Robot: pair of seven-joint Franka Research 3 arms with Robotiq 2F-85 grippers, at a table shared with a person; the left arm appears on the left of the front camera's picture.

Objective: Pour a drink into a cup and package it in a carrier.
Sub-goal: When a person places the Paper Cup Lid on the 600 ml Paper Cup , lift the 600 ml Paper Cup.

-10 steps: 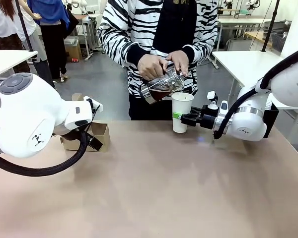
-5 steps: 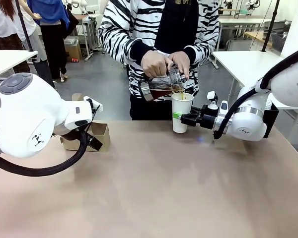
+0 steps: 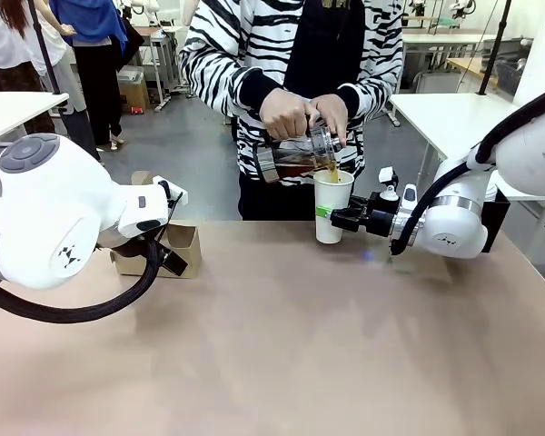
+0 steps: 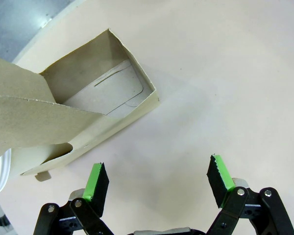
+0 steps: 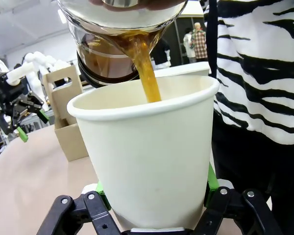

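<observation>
Pour in progress
We've got the right gripper (image 5: 156,188) clamped on the cup (image 5: 147,147) as the drink (image 5: 149,73) streams in; left gripper (image 4: 159,177) spread wide, empty, by the carrier (image 4: 103,98).

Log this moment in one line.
right fingers: shut on cup | person: pouring drink from jug into cup | left fingers: open, clear of carrier

Cup (image 3: 332,195) stands on the table (image 3: 282,345) at far centre-right, between the fingers of the right gripper (image 3: 334,216), which enters from the right. A person's hands (image 3: 283,114) hold a jug (image 3: 295,156) tilted just above its rim, with drink (image 5: 148,73) falling into it. Carrier (image 3: 183,243) sits far left, just beside the left gripper (image 4: 159,178).
</observation>
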